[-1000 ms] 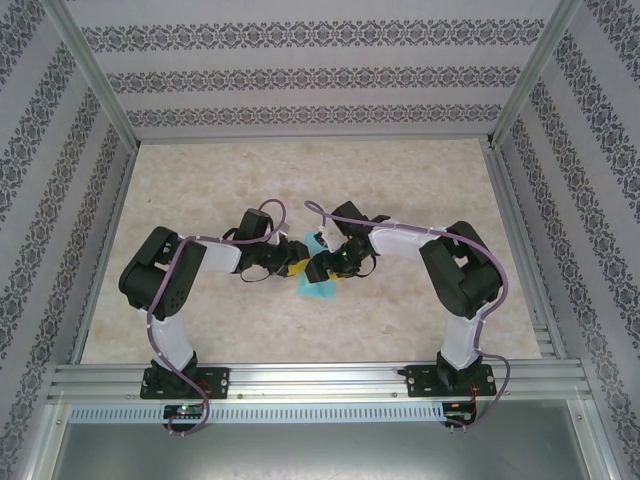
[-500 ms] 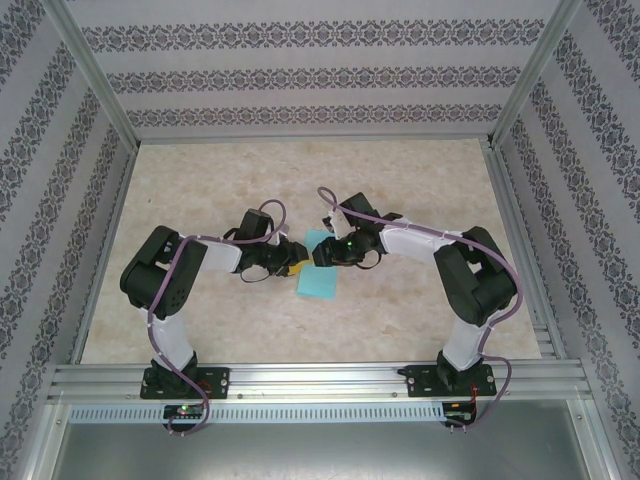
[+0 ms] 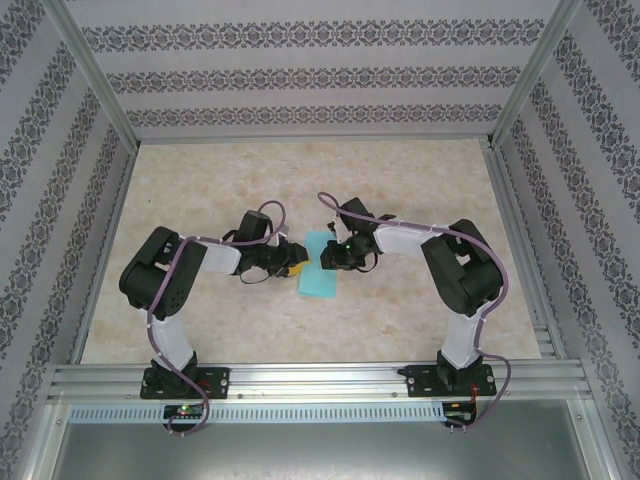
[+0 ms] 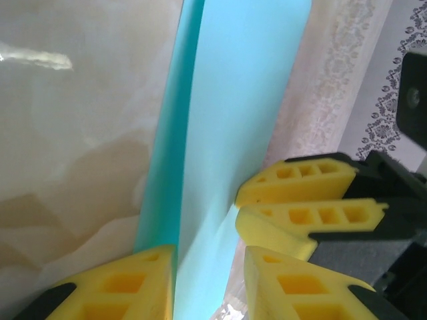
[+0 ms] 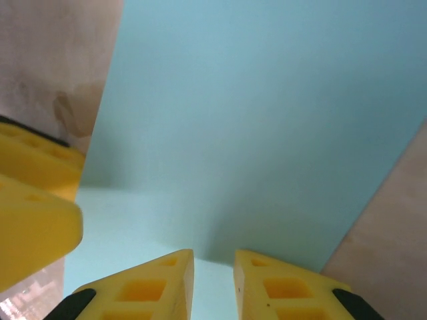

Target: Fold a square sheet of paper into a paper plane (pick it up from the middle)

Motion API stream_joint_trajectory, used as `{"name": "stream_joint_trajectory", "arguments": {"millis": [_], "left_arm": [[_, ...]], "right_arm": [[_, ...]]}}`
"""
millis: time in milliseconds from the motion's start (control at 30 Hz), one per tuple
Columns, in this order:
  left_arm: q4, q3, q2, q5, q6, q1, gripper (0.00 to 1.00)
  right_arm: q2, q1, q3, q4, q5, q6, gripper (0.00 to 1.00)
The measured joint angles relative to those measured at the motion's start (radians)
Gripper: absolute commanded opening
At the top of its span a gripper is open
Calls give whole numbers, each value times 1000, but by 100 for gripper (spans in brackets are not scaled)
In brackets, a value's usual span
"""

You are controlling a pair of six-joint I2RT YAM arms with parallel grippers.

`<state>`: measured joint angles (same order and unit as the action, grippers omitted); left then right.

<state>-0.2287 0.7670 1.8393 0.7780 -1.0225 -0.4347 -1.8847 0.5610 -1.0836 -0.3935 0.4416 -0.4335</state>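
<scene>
Paper (image 5: pixel 267 120), plain turquoise, under right gripper's fingers.

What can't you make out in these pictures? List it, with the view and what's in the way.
- Top view: creases in the paper are too small to read, and the right tool covers part of it.
- Left wrist view: the paper's near end is cut off by the bottom edge, between the fingers of the left tool.
- Right wrist view: whether the right tool pinches the paper; the contact is unclear.
</scene>
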Motion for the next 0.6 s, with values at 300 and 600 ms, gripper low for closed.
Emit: {"name": "stream_joint_trajectory", "arguments": {"millis": [300, 600], "left_arm": [[-13, -116, -94, 43, 0, -42, 32], [-18, -114, -117, 63, 0, -72, 31]], "right_arm": [[-16, 0, -25, -34, -11, -26, 22], [-24, -1, -36, -48, -11, -40, 22]]}}
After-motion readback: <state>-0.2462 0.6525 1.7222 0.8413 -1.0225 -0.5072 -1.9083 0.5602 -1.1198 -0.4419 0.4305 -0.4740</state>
